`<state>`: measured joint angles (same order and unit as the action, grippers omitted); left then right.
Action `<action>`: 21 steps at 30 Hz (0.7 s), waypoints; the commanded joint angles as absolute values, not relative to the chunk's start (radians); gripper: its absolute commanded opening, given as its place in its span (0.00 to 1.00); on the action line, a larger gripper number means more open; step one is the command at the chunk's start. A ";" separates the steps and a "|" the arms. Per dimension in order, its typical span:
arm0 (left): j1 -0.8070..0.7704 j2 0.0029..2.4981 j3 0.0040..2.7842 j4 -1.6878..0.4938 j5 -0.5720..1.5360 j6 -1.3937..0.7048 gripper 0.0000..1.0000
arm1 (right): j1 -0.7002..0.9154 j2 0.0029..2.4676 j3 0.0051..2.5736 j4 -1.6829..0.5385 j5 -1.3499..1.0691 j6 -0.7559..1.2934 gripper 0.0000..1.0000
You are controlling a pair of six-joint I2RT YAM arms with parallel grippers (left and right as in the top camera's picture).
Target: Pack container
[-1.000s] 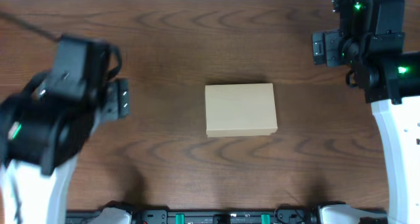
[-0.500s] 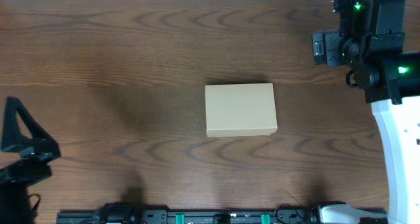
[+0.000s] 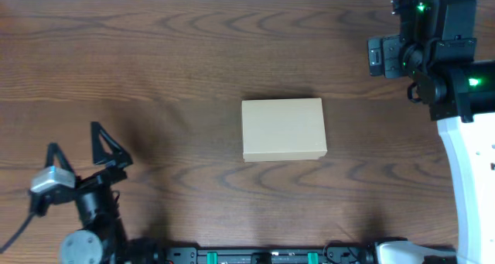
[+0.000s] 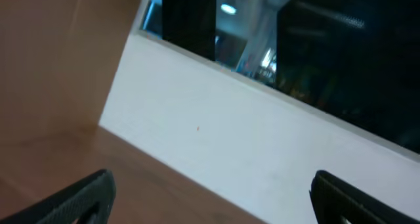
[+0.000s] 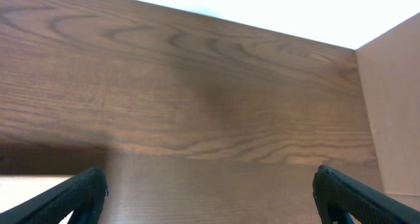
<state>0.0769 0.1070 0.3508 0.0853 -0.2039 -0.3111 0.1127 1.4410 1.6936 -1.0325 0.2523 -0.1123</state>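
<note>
Overhead: container (image 3: 283, 129) sat at the middle of the table (image 3: 193, 63), lid apparently flat shut, nothing touching it. Left pincer (image 3: 77, 149) was at the near left corner, well apart from it, fingers spread wide, holding nothing. Right pincer (image 5: 210, 191) was at the far right; its wrist view showed tips wide apart, also empty.

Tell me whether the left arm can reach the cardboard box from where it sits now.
Probably yes. The left gripper is open at the front left, and only bare table lies between it and the closed box.
</note>
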 commanded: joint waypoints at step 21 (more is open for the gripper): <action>0.001 0.003 0.005 0.087 -0.241 -0.344 0.95 | 0.105 1.442 1.703 -1.034 0.262 -0.113 0.99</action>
